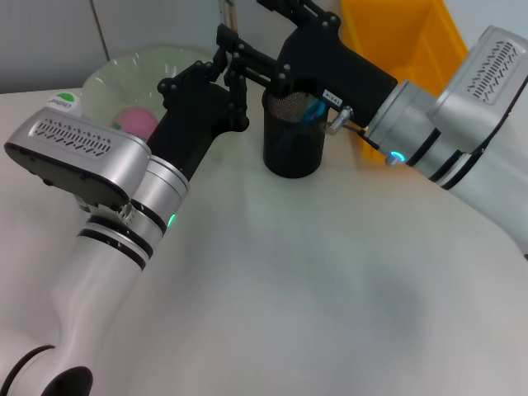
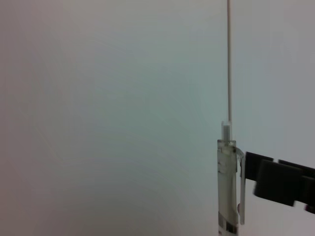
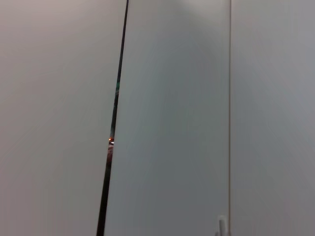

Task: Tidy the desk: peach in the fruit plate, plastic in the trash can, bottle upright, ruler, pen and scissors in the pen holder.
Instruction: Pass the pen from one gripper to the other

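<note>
Desk [image 1: 330,289] white and wide, both arms stretched over its far part. Yellow trash can [image 1: 412,41] at the far right, pale green fruit plate [image 1: 111,74] at the far left with the pink peach [image 1: 136,120] already inside. Black mesh pen holder [image 1: 293,140] between these two, upright, something blue in it, not possible to name. Right gripper [image 1: 307,21] just above and behind the holder, its wrist body over part of the mouth; partly open. Left gripper [image 1: 224,51] just to the left of the holder and higher, apparently closed around a clear pen [image 2: 227,187]. Pen long axis upright, top end above the fingers. Holder therefore to the right and below the pen: but first probably the right gripper closes on the pen, then the left lets go, with care for the right wrist so near.
</note>
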Tool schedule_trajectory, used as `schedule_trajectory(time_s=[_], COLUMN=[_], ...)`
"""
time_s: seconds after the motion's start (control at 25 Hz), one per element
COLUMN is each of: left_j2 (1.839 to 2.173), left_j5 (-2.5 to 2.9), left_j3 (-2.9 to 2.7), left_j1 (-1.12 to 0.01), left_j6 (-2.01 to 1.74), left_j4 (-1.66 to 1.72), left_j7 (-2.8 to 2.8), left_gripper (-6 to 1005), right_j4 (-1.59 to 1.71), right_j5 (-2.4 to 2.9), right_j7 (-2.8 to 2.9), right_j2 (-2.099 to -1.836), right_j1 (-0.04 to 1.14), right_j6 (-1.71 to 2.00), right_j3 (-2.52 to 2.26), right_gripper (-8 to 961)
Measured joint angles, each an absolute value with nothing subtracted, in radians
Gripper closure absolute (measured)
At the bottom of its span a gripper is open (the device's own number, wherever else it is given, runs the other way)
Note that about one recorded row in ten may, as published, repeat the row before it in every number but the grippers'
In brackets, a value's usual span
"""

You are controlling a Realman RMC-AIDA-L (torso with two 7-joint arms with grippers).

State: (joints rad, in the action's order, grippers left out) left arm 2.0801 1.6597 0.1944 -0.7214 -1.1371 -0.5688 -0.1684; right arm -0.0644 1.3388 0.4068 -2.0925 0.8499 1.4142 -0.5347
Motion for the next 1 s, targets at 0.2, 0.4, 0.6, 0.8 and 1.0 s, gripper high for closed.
schedule_trajectory(time_s=[0.2, 0.4, 0.6, 0.8, 1.0], left_j2=[2.080, 2.080, 2.080, 2.080, 2.080], left_j5=[1.663, 1.663, 1.664, 1.664, 1.664], left_j3=[0.201, 0.202, 0.202, 0.202, 0.202], left_j1=[-0.713, -0.712, -0.712, -0.712, -0.712], left_j6=[-1.135, -1.135, -1.135, -1.135, -1.135], left_j4=[-0.584, -0.588, -0.589, -0.593, -0.595], left_j7=[-0.197, -0.198, -0.199, -0.199, -0.199], left_gripper=[831, 830, 830, 829, 828], right_j4=[-0.079, -0.090, -0.102, -0.104, -0.104], right_j5=[1.340, 1.340, 1.340, 1.340, 1.339], right_j7=[0.389, 0.389, 0.387, 0.387, 0.386], right_j2=[-2.092, -2.092, -2.092, -2.092, -2.092], right_j1=[0.857, 0.862, 0.868, 0.870, 0.867], right_j6=[1.413, 1.412, 1.406, 1.404, 1.403], right_j3=[-0.522, -0.515, -0.509, -0.508, -0.487], right_gripper=[279, 281, 282, 284, 285])
